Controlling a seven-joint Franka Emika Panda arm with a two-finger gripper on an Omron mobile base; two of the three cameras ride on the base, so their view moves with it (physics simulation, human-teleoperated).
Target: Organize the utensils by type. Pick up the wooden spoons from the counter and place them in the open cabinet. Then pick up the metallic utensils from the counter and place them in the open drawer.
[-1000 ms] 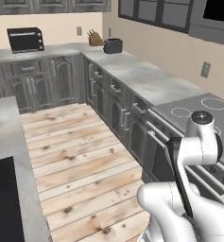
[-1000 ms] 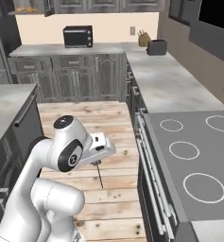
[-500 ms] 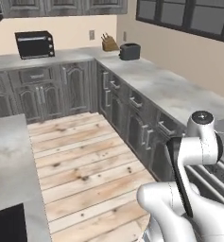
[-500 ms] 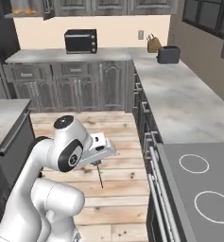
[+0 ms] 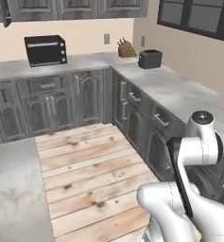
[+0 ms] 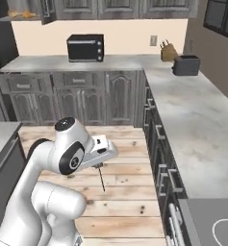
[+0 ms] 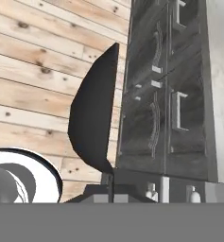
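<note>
- Gripper (image 6: 100,166) clamped on a thin dark utensil (image 6: 102,178) hanging over the wooden floor (image 6: 120,192).
- Risk, as judged: a slim handle could slip while driving; counter (image 6: 192,115) edge close.

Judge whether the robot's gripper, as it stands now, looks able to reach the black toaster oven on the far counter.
Probably not. The gripper hangs shut and low over the wooden floor, tucked close to the robot; the toaster oven sits on the counter across the room. The floor looks clear for driving closer.

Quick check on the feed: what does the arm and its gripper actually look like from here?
The arm has glossy white rounded shells with dark grey joint bands and a round grey cap. The gripper sits on a boxy white hand with small dark fingertips. No cables visible, but a few small markings.
</note>
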